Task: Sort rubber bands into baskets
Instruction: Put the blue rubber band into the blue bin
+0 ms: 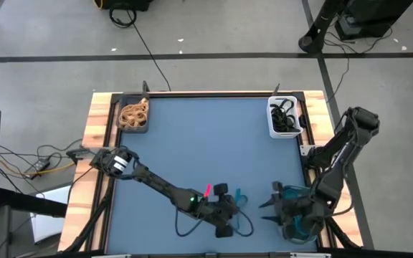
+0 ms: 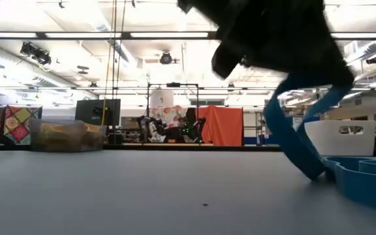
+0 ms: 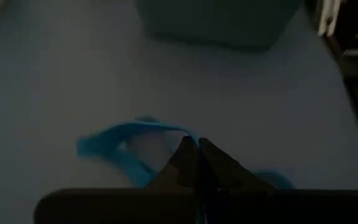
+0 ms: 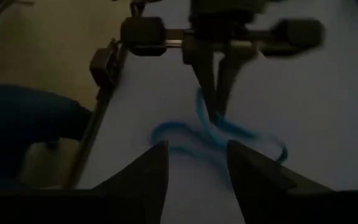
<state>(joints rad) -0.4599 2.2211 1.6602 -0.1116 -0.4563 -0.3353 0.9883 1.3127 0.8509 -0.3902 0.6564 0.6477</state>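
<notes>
Step in hand: pick-up of a blue rubber band [image 3: 123, 140] near the front edge of the tabletop [image 1: 206, 150]. The left hand [image 3: 197, 149] is pinched fully together on the band, which lies looped on the blue surface, one strand drawn up between the fingertips. In the low view a blue strand [image 2: 292, 140] is seen stretched up off the surface. The right hand [image 4: 194, 158] is held just beside, facing the left hand, fingers partly apart with nothing between them; the band lies just ahead of it.

Tan bands are seen in the dark basket [image 1: 134, 115] at the far left corner, black ones in the white basket [image 1: 284, 117] at the far right. The teal basket [image 1: 296, 215] sits under the right arm, near front right.

Next move, judged: open the left hand here, then close the right hand on the band.
</notes>
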